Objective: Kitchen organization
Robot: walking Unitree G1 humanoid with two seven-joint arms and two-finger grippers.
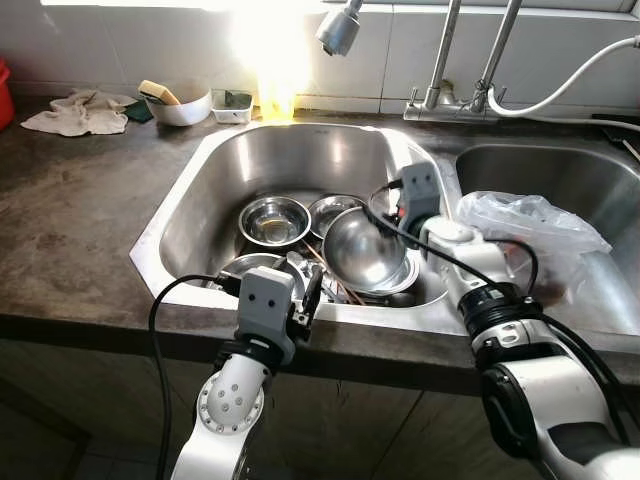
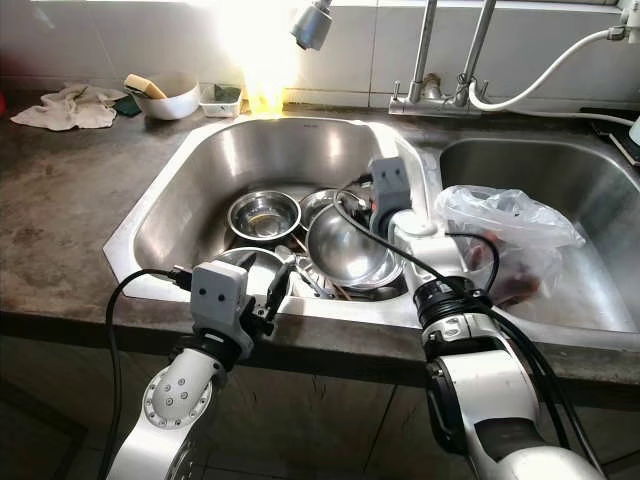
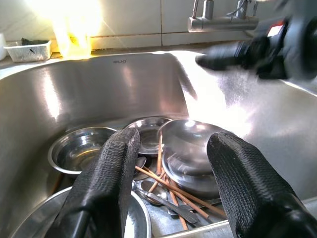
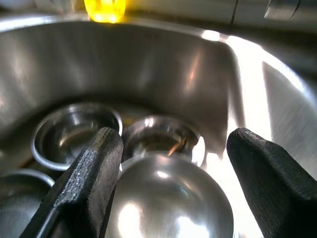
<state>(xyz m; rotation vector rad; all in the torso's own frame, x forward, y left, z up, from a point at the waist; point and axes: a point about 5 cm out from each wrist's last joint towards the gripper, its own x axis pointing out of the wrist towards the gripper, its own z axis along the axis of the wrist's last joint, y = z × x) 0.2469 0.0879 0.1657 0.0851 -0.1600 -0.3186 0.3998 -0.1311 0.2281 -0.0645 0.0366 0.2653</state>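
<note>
Steel sink (image 1: 200, 175), frame centre: right gripper (image 4: 173, 163) spread above overturned steel bowl (image 1: 362, 250); left gripper (image 3: 173, 178) open at near rim.

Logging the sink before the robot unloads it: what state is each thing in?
Left gripper: fingers open, above the sink's front rim.
Right gripper: fingers open over the upturned bowl.
Small bowl: upright, empty.
Chopsticks: lying loose among dishes.
Plastic bag: crumpled in right basin.

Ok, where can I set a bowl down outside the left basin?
Bare countertop lies between the cloth and the left basin's rim. The basin floor is crowded with steel bowls; the right basin holds a plastic bag.
</note>
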